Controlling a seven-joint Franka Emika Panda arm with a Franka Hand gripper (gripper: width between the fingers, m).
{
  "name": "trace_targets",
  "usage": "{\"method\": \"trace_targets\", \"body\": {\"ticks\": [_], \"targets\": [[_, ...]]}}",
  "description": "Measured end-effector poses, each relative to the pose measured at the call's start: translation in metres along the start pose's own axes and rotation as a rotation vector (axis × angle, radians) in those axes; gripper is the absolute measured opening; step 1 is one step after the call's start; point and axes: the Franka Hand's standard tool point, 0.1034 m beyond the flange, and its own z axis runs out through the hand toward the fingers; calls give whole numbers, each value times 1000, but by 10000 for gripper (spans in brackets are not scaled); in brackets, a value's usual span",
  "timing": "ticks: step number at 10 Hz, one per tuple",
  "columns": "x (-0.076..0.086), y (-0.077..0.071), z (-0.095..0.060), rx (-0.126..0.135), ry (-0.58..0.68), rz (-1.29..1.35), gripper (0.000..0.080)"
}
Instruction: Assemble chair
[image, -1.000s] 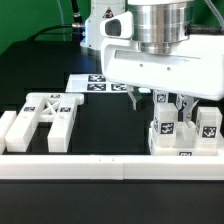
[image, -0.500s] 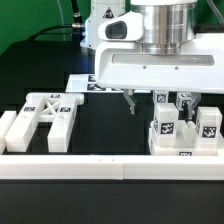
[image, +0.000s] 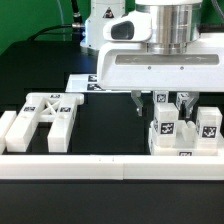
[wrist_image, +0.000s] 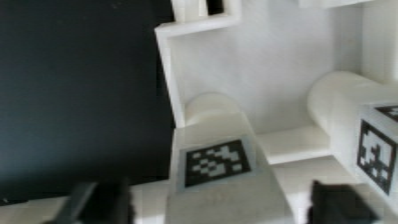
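The chair's parts lie loose on the black table. An X-braced frame (image: 45, 115) rests at the exterior view's left. A cluster of tagged white parts (image: 172, 132) stands at the right. My gripper (image: 158, 103) hangs right over that cluster, its dark fingers (image: 138, 100) on either side of an upright tagged leg (image: 161, 100). In the wrist view the same rounded leg (wrist_image: 217, 150) rises between the gripper (wrist_image: 217, 205) fingers (wrist_image: 98, 203), with a narrow gap on each side. The jaws stand open, touching nothing. A second tagged leg (wrist_image: 365, 125) stands beside it.
A long low white border rail (image: 100, 166) runs along the table's near edge. The marker board (image: 88, 82) lies behind the gripper. Another tagged block (image: 207, 124) sits at the far right of the cluster, close to the outer finger.
The two fingers have drawn closer together around the upright leg. The arm itself has hardly shifted.
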Motion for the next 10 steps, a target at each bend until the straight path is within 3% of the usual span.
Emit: {"method": "trace_targets", "body": {"ticks": [1, 2, 5, 10], "targets": [[0, 0, 0, 0, 0, 0, 421], [0, 0, 0, 0, 0, 14, 288], [0, 0, 0, 2, 0, 111, 288], [1, 0, 0, 21, -4, 561, 291]]}}
